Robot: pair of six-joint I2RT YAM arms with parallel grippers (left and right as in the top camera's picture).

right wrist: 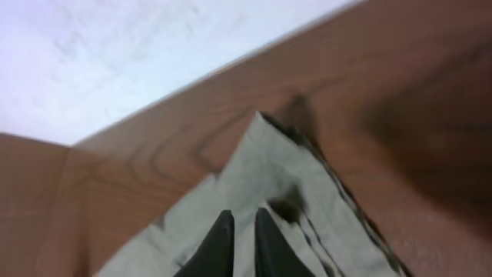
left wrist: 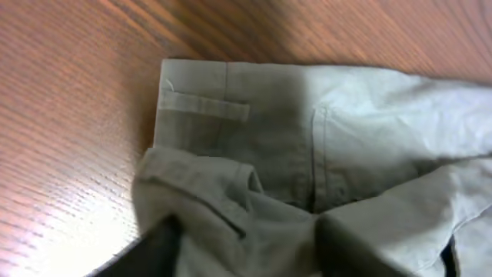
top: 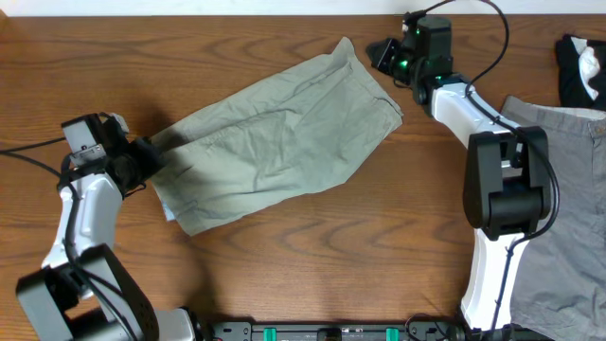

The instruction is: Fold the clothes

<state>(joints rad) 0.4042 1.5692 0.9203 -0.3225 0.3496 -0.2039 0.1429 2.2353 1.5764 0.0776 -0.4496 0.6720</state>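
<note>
No text, label, brand, number or sign can be read in any of the views. Nothing legible is made out on the shorts [top: 284,142] or on the bench [top: 284,275].

Wooden table [top: 284,270]; khaki shorts [top: 284,142]; grey shorts [top: 579,189]; black-white garment [top: 579,71]

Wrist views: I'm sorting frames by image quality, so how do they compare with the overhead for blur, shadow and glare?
Left wrist: soft throughout, a dark shadow band across the shorts, pale glare on the table at lower left. Right wrist: blurrier still, its fingers dark smears, a shadow patch on the wood at right. Overhead: sharp and evenly lit, only faint shadows.
</note>
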